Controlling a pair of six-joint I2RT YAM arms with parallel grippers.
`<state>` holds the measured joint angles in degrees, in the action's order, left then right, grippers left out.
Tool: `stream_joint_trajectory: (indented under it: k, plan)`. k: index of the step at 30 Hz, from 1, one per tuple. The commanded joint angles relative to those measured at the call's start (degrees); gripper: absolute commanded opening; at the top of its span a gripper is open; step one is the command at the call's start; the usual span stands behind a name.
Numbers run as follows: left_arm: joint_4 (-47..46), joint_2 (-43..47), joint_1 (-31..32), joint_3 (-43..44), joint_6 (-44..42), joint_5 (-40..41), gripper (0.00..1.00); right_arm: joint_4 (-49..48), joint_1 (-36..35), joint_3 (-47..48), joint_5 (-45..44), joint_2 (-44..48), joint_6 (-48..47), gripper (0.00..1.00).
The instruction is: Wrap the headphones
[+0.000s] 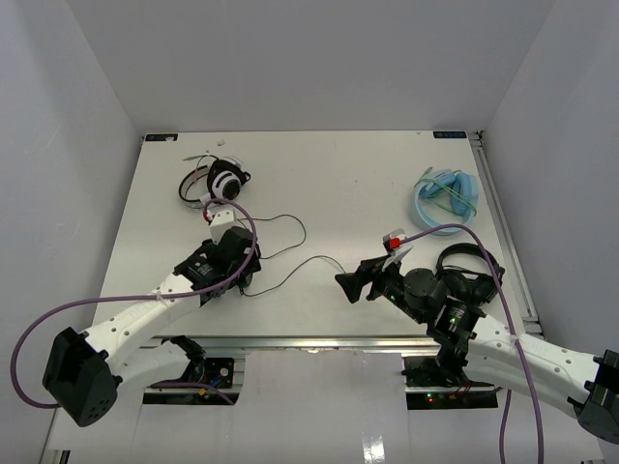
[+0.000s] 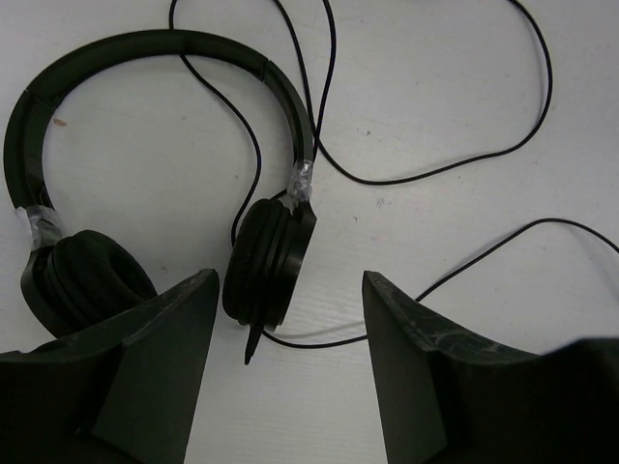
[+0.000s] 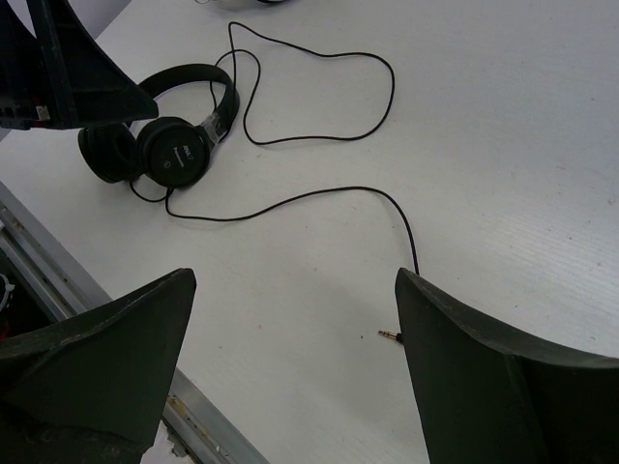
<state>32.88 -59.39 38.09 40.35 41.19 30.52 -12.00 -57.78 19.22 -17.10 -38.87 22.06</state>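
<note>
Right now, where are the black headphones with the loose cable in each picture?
Top external: left of centre, almost wholly hidden under the left arm.
Left wrist: the black headphones fill the upper left.
Right wrist: small, in the upper left.
Shared landmark: their long thin cable, looping away from them.
</note>
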Motion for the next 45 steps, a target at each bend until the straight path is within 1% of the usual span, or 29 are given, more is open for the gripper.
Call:
stream_joint_trajectory:
  k: [1, 10, 18, 31, 33, 36, 40, 45]
  plan:
    - [0.7, -0.8, -0.2, -0.5, 2.3, -2.6, 0.7, -1.5, -0.2, 0.4, 0.4, 0.3, -0.7, 0.9]
    - [-0.1, -6.4, -0.2, -0.5, 2.7, -3.4, 0.69, -1.4, -0.1, 0.3, 0.7, 1.0, -0.6, 0.9]
    - [0.2, -9.5, -0.2, -0.4, 2.6, -2.5, 0.73, -1.2, -0.1, 0.3, 0.6, 1.2, -0.7, 0.9]
    - [1.4, -6.3, -0.2, 2.8, 1.2, -4.7, 0.74, -1.0, -0.1, 0.6, 1.5, 0.4, -1.4, 0.9]
    - [2.3, -5.1, -0.2, 4.1, 1.2, -4.4, 0.75, -1.6, -0.1, 0.6, 2.2, -0.5, -2.4, 0.91]
    - [4.6, -3.9, -0.3, 6.4, 1.3, -3.1, 0.74, -0.9, -0.1, 2.3, 0.9, -4.5, -1.9, 0.92]
    - [8.6, -5.8, -0.4, 8.3, 2.4, -2.7, 0.77, 0.4, -0.1, 3.7, 1.4, -6.4, -2.3, 0.92]
    - [8.8, -8.7, -0.4, 6.9, 2.9, -3.3, 0.79, 0.1, -0.1, 2.8, 1.9, -3.8, -2.6, 0.92]
